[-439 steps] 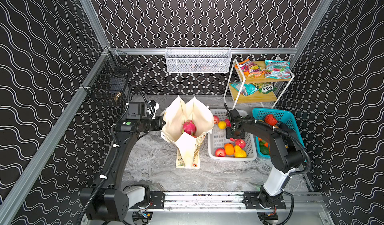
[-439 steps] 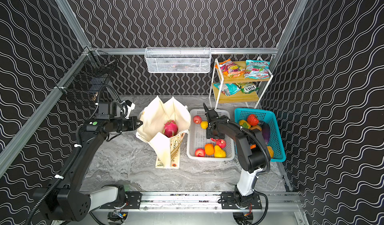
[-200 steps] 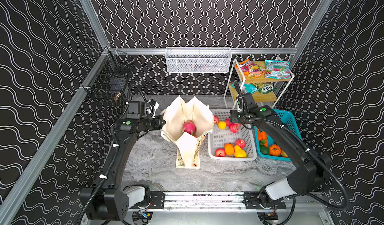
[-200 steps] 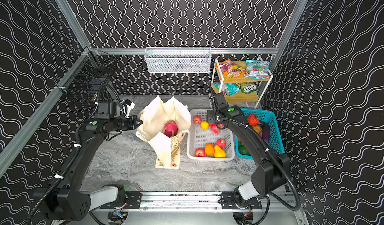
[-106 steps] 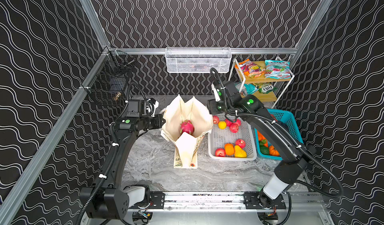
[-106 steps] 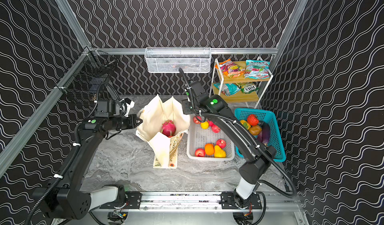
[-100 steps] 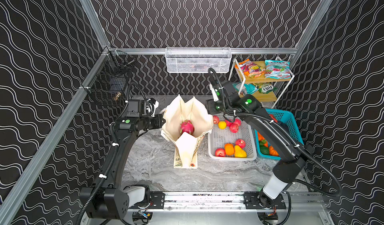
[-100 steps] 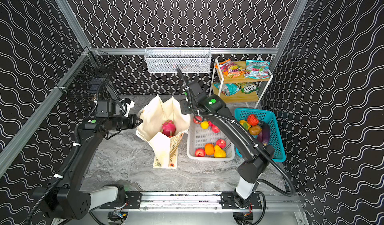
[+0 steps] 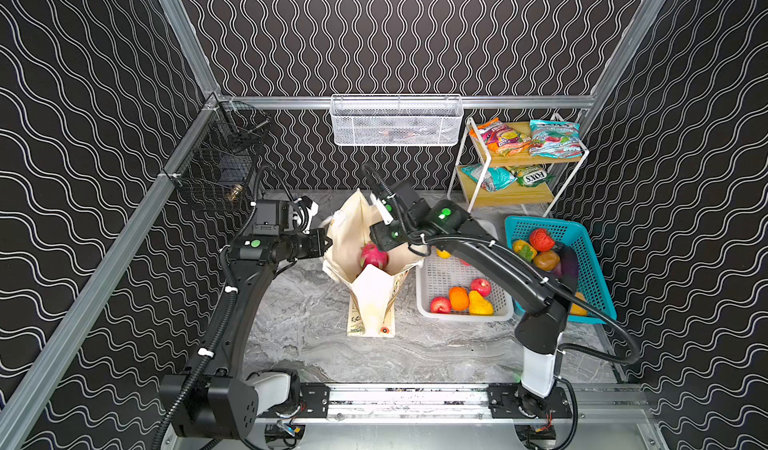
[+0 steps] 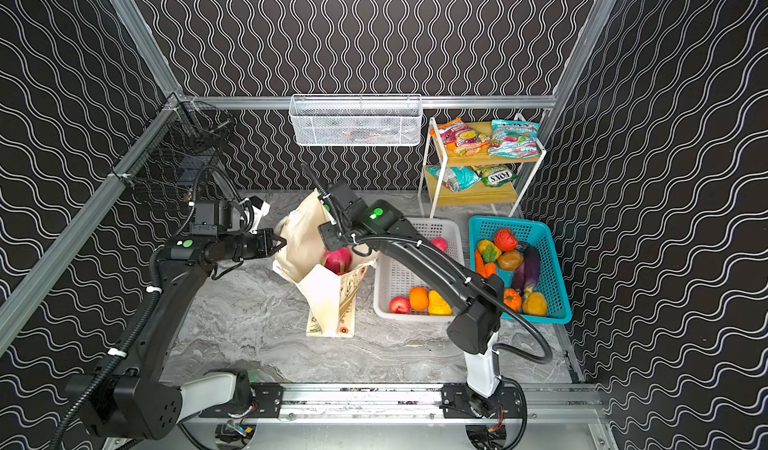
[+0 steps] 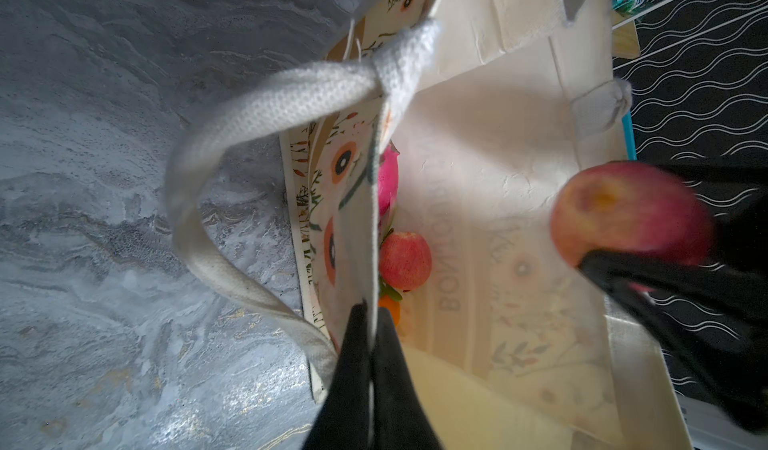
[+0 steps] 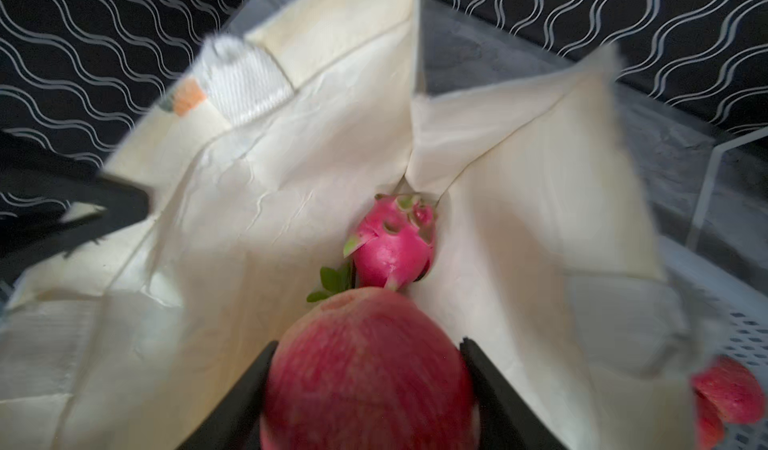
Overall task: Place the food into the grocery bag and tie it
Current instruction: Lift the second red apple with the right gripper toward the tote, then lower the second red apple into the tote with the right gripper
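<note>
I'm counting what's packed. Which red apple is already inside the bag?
The apple lying deep in the bag beside the dragon fruit. Another is gripped in the right claw over the opening; the rest sit in the white basket.

A tote bag (image 9: 372, 298) stands on the table (image 9: 316, 344) with a dragon fruit (image 9: 372, 255) and an apple (image 11: 405, 260) in it. To its right sits a fruit basket (image 9: 442, 275), then a vegetable basket (image 9: 586, 260). Behind them stands a shelf rack (image 9: 511, 196) of snack packets (image 9: 555, 140); a wire basket (image 9: 397, 123) hangs on the back wall
</note>
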Motion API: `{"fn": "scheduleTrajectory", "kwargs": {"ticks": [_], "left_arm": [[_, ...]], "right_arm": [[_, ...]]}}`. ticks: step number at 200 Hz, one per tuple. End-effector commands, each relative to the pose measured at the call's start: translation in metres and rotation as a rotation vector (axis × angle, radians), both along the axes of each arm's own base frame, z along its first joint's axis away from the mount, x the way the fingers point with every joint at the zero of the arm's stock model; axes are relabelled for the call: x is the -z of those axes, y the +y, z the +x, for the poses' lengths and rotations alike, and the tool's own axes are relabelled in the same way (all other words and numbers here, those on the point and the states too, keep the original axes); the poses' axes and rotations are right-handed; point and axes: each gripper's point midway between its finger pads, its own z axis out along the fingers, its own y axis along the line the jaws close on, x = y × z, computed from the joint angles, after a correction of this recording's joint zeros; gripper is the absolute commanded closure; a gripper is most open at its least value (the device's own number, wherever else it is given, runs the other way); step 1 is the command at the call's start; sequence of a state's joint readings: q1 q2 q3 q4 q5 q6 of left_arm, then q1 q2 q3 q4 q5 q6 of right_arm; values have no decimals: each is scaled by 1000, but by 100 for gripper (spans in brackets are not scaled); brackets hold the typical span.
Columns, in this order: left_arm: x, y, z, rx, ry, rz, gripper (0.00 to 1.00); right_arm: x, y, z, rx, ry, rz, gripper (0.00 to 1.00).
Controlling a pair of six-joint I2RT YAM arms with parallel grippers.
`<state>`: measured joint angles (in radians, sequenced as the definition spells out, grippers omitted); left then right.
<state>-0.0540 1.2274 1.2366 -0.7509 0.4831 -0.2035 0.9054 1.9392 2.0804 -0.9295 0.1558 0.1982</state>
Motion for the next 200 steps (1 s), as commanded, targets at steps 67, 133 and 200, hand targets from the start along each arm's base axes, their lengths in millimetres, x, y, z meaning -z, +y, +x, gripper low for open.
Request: {"fn": "scheduleTrajectory", "kwargs": {"ticks": [67, 133, 200], "left_arm": [[-11, -3, 0, 14, -43, -16, 100], [-15, -2, -4, 11, -47, -9, 100], [-11, -2, -5, 6, -40, -18, 100]], "right_arm": [[48, 25, -30, -92, 117, -37, 48], [80, 19, -48, -116, 207, -99, 48], [117, 10, -58, -128, 292, -185, 46]]}}
